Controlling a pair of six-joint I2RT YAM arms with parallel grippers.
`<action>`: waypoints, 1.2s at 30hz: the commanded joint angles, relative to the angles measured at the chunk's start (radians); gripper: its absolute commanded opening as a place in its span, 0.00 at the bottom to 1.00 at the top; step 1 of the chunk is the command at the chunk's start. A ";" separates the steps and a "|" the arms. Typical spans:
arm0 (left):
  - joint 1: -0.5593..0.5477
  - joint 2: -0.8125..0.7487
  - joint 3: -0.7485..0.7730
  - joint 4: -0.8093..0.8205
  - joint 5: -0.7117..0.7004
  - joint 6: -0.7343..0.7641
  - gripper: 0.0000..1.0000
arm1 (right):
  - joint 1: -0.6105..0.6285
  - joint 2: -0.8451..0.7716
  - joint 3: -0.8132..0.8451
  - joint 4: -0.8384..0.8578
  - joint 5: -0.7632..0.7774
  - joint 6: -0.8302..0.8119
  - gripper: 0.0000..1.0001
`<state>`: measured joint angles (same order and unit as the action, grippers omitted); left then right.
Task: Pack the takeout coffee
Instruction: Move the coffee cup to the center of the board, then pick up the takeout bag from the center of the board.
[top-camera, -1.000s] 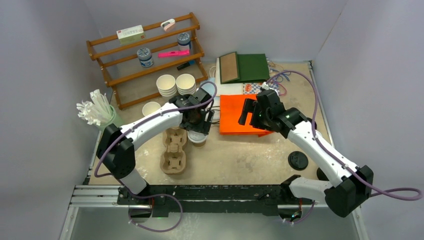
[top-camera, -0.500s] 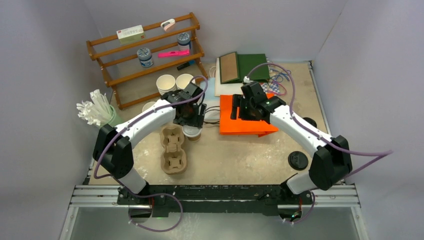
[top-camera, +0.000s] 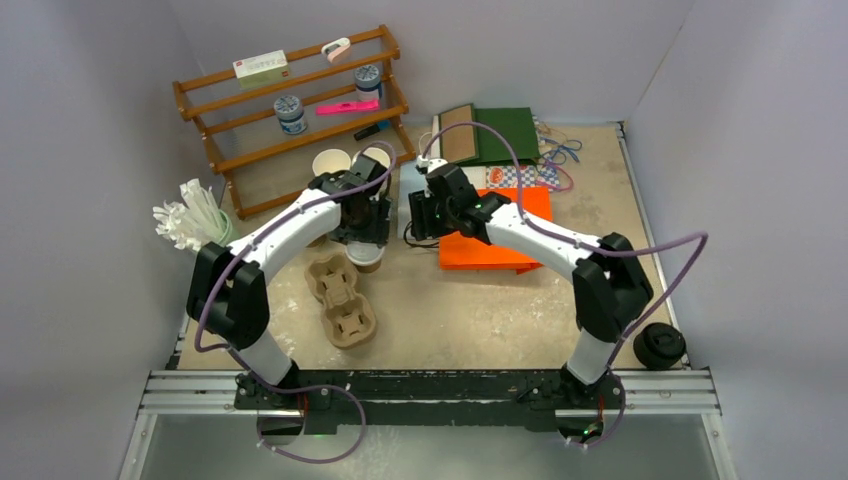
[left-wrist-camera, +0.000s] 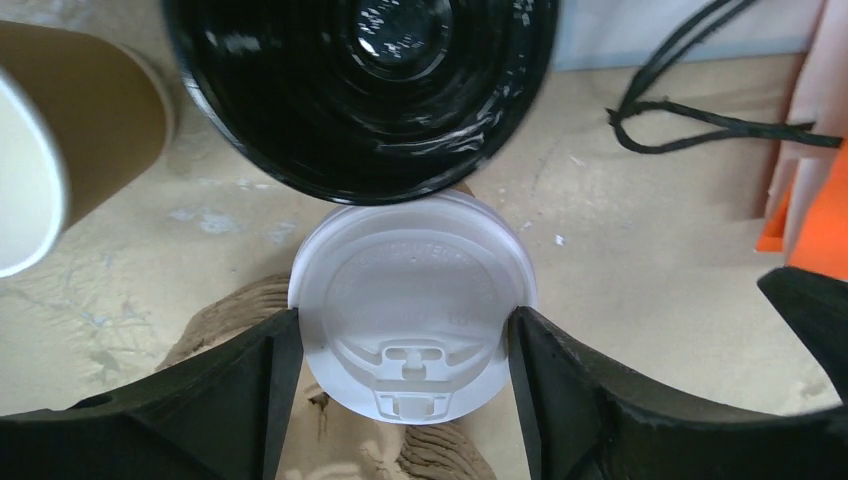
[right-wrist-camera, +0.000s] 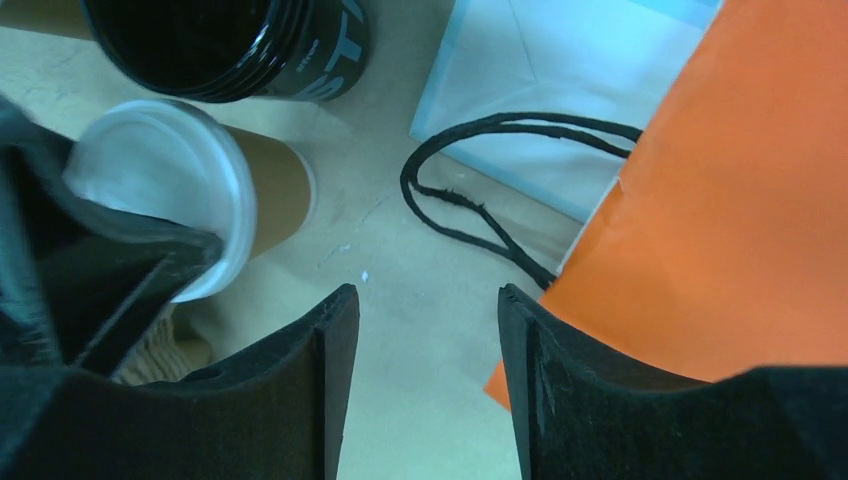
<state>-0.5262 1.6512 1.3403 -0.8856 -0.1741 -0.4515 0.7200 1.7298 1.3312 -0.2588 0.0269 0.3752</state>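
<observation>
A takeout coffee cup of brown kraft paper with a white lid (left-wrist-camera: 412, 310) sits between the fingers of my left gripper (left-wrist-camera: 405, 335), which is shut on its sides just under the lid. In the top view this cup (top-camera: 366, 257) is at the far right corner of the pulp cup carrier (top-camera: 340, 295); whether it rests on anything I cannot tell. My right gripper (right-wrist-camera: 428, 310) is open over bare table, with nothing between its fingers. It is just right of the held cup (right-wrist-camera: 270, 190) and left of the orange bag (right-wrist-camera: 720, 200).
A black cup (left-wrist-camera: 360, 90) stands just behind the held one, with an open kraft cup (left-wrist-camera: 70, 130) to its left. A black cord handle (right-wrist-camera: 470, 190) and a pale bag (right-wrist-camera: 540, 50) lie by the orange bag. A wooden rack (top-camera: 290, 110) and straws (top-camera: 190, 220) stand at the left.
My right arm swung left from above the orange bag to beside the held cup, its jaws narrowing. My left arm drew the cup slightly back and left; its grip is unchanged.
</observation>
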 joint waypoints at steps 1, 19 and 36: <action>0.038 -0.002 0.044 -0.020 -0.038 0.022 0.73 | 0.009 0.049 0.029 0.106 0.016 -0.010 0.55; 0.042 -0.090 0.182 -0.095 0.074 -0.028 0.92 | 0.036 0.201 -0.014 0.231 -0.061 -0.310 0.55; 0.043 -0.203 0.178 -0.041 0.121 -0.011 0.88 | 0.036 -0.171 -0.011 0.046 -0.104 -0.137 0.08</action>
<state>-0.4866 1.4830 1.5017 -0.9897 -0.1356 -0.4625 0.7528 1.8111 1.3117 -0.1341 -0.0219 0.1390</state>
